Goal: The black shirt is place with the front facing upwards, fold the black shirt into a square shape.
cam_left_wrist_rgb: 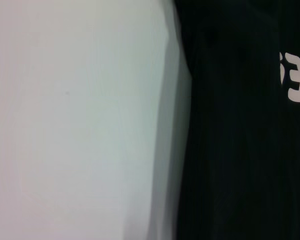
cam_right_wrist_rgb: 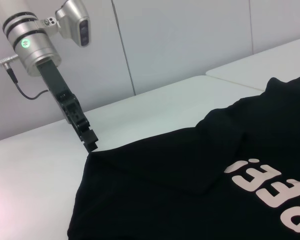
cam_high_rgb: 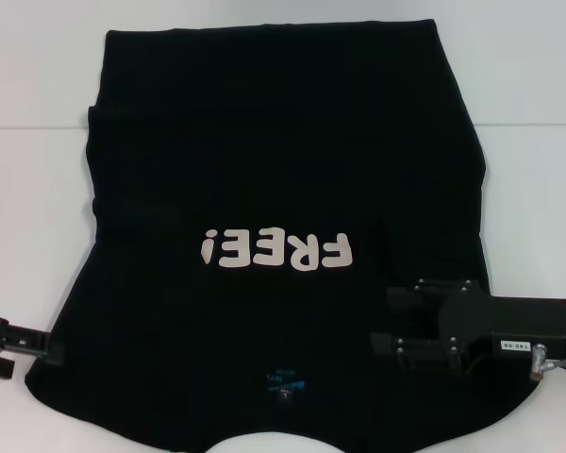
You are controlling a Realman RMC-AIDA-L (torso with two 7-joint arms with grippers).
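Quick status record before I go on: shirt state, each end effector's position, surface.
shirt: black shirt spread flat, lettering up, sleeves look tucked in
neck label: blue neck label at the robot's end
left end effector: at the shirt's left edge
right end effector: over the shirt's right side, fingers apart
surface: white table

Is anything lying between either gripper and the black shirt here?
Nothing visible. The black shirt lies alone on the white table. The left gripper is already at the shirt's edge on the robot's left, and the right gripper hovers directly over the cloth on the right side, near the lettering.
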